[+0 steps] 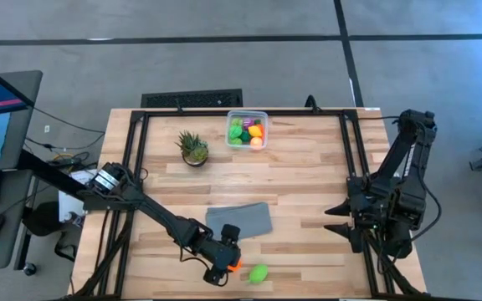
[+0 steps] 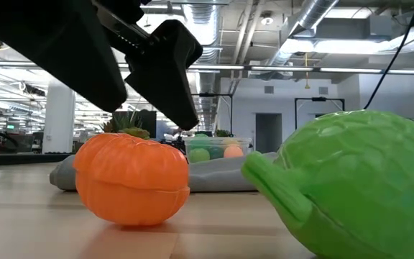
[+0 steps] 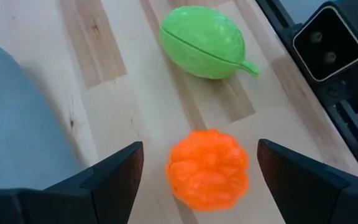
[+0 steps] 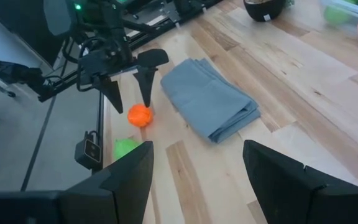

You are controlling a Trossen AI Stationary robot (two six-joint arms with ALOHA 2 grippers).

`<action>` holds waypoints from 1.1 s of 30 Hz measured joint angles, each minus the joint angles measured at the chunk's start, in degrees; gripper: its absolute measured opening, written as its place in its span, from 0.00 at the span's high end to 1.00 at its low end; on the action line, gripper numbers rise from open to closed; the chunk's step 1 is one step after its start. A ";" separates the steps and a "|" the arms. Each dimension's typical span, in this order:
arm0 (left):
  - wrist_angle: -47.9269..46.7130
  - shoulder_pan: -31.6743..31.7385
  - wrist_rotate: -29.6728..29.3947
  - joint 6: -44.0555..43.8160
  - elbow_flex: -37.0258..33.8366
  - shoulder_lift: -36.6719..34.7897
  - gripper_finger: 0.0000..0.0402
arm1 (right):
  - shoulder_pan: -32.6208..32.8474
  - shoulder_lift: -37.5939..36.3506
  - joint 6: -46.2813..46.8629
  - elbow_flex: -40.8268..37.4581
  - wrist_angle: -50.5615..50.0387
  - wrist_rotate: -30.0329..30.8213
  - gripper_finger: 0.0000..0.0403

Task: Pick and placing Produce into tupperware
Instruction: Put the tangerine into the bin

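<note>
Left gripper (image 3: 197, 177) spread astride the orange toy pumpkin (image 3: 207, 168) near the table's front edge; looks light, hard, ribbed, slippery plastic, so pinch across its middle.

Left gripper (image 1: 224, 266) fingers spread either side of the orange fruit (image 1: 234, 266), gaps clear on both flanks, green fruit (image 1: 258, 273) just beside, cloth (image 1: 239, 221) close behind, bare counter (image 1: 308, 176) beyond up to the plant (image 1: 193, 148) and tub (image 1: 247, 129)
</note>
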 joint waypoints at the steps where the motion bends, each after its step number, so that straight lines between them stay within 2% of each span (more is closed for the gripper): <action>1: 0.14 0.02 0.00 0.20 0.00 0.00 0.24 | -0.18 0.00 0.00 0.00 -0.14 0.00 0.33; 6: 0.26 0.04 0.12 2.48 0.00 0.00 0.24 | -0.89 0.00 0.00 0.00 -0.58 -0.02 0.33; 15: 1.00 0.24 4.51 5.68 0.28 2.85 0.24 | -0.99 0.00 -0.01 -0.02 -1.00 -0.07 0.33; 23: 2.79 0.56 3.70 5.57 1.88 6.08 0.24 | -0.97 0.42 1.38 -0.04 -1.05 -0.28 0.33; 33: 1.53 1.00 2.09 5.01 1.66 6.71 0.24 | -0.97 0.58 1.86 -0.04 -1.37 -0.44 0.33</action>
